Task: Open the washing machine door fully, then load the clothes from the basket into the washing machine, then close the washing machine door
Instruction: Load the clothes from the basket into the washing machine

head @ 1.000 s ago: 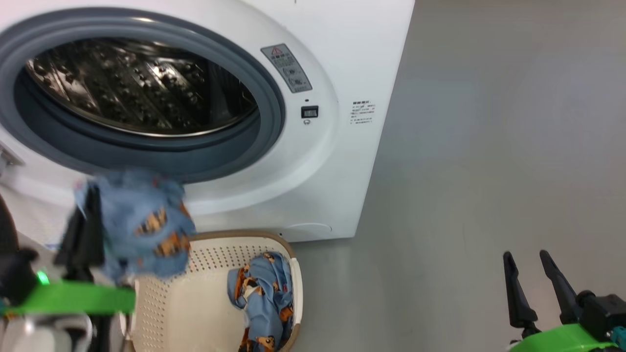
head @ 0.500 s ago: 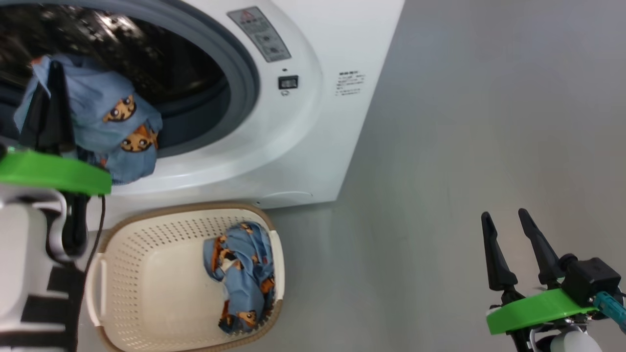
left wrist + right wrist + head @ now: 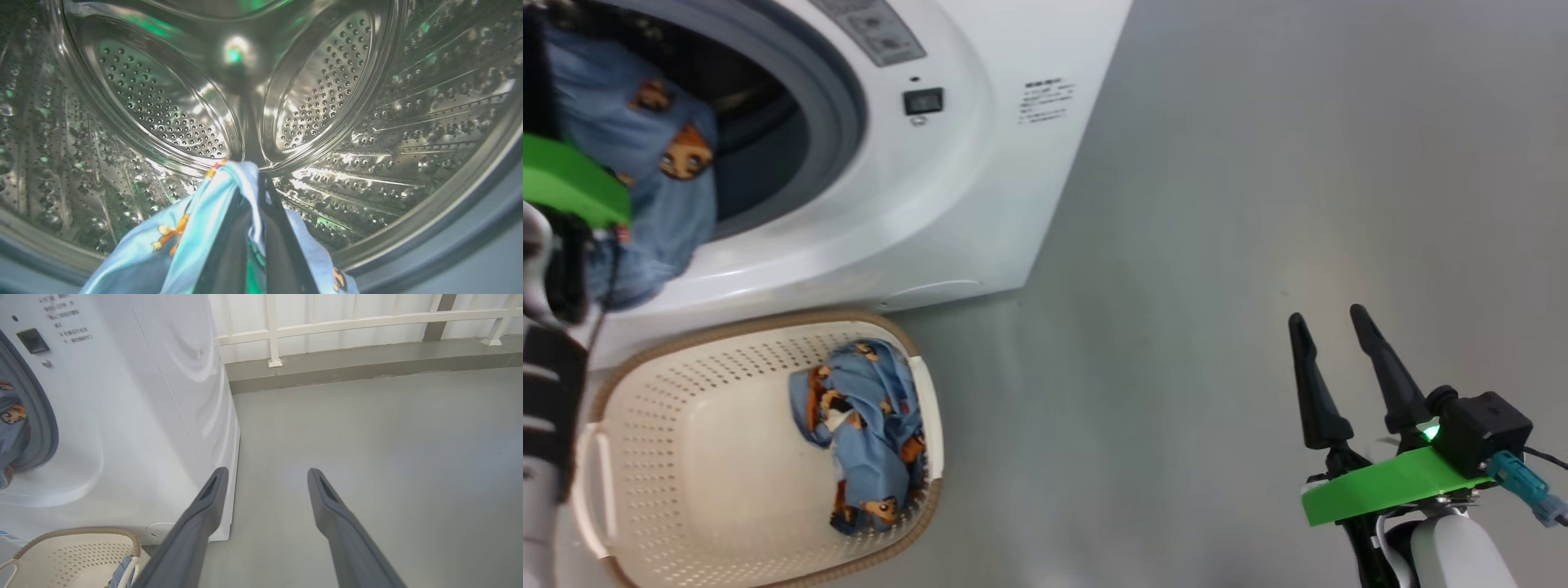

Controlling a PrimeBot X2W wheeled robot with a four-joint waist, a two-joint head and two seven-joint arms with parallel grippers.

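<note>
Left gripper [image 3: 257,180], clamping a light blue bear-print garment [image 3: 204,228], points into the steel drum [image 3: 163,122]; right gripper [image 3: 1327,318] gapes above grey floor [image 3: 1217,204].

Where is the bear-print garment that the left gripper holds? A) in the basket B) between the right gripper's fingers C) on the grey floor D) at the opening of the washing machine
D: the left wrist view shows the left gripper shut on the garment, with the steel drum right ahead.
</note>
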